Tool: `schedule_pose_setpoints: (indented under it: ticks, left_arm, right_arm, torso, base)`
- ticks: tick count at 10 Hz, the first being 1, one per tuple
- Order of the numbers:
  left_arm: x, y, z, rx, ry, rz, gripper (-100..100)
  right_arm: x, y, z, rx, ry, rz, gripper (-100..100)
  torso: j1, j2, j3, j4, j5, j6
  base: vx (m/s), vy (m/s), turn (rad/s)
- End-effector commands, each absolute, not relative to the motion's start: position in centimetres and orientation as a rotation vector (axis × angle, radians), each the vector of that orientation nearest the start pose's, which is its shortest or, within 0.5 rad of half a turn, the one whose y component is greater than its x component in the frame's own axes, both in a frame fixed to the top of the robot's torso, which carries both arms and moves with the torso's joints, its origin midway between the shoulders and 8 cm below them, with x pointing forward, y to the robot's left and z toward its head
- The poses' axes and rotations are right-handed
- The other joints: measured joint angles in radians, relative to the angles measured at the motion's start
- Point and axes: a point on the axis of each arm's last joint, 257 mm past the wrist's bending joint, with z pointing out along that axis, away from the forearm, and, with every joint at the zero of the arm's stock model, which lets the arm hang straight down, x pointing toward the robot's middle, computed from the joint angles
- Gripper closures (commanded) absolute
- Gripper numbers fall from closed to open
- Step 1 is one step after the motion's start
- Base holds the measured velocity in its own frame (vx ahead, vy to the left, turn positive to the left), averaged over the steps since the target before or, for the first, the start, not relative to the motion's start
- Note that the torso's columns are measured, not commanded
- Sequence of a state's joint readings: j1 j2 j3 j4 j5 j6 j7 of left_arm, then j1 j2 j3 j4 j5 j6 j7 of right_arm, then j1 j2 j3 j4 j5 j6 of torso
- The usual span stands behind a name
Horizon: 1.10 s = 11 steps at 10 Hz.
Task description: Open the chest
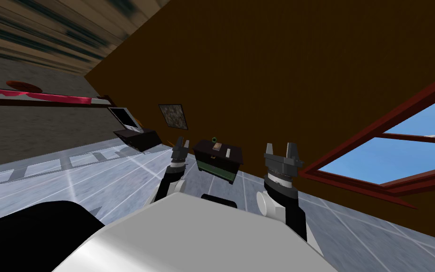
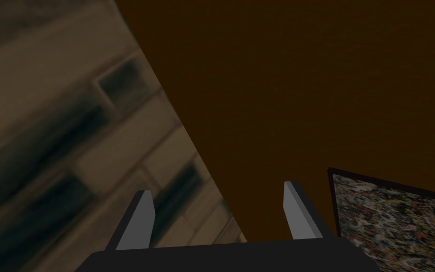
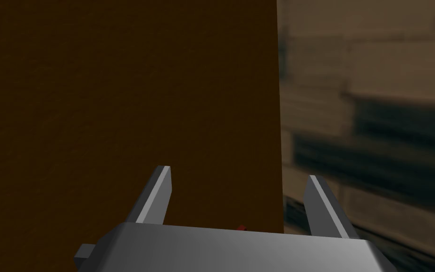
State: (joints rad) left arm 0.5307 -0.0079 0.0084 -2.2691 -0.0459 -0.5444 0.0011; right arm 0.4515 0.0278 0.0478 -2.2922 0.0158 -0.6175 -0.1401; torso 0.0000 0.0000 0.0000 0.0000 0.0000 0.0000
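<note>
The chest (image 1: pixel 218 162) is a small dark box with a greenish front, standing on the tiled floor against the brown wall ahead of me. Its lid lies flat and shut, with a few small items on top. My left gripper (image 1: pixel 180 143) is raised just left of the chest and short of it, fingers (image 2: pixel 140 220) open with nothing between them. My right gripper (image 1: pixel 282 150) is raised to the right of the chest, also open and empty, as its fingers (image 3: pixel 158 194) show in the right wrist view. Neither gripper touches the chest.
A low dark stand (image 1: pixel 138 138) with an open laptop (image 1: pixel 124 117) is left of the chest. A small framed picture (image 1: pixel 173 115) hangs on the brown wall. A red-framed window (image 1: pixel 391 146) is on the right. A black area (image 1: pixel 32 226) lies at lower left.
</note>
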Motion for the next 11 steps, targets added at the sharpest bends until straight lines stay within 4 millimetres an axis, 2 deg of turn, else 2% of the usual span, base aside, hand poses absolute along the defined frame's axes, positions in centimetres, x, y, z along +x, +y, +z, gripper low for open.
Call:
schedule_pose_setpoints:
  ticks: [1,9,10,11]
  left_arm:
    - [33.65,27.95,1.81,-0.628,0.629,-1.258,0]
    - [33.65,27.94,1.83,-0.628,0.628,-1.258,0]
    - [33.89,27.62,1.35,-0.608,0.66,-1.257,-100]
    - [34.09,27.4,0.89,-0.595,0.683,-1.256,-100]
  right_arm:
    - [32.35,-25.57,6.55,0.575,0.444,1.526,0]
    - [32.34,-25.57,6.56,0.574,0.444,1.526,0]
    - [32.34,-25.57,6.56,0.574,0.444,1.526,0]
    - [32.35,-25.57,6.54,0.575,0.444,1.526,0]
  torso:
    - [0.0,0.04,-0.082,0.041,0.0,0.0]
    - [0.0,0.618,-1.234,0.617,0.0,0.0]
    - [0.0,0.691,-1.382,0.691,0.0,0.0]
    - [0.0,0.725,-1.451,0.724,0.0,0.0]
  base:
    - [0.0,0.0,0.0]
    - [0.0,0.0,0.0]
    - [0.014,-0.001,-0.006]
    - [0.023,-0.001,-0.011]
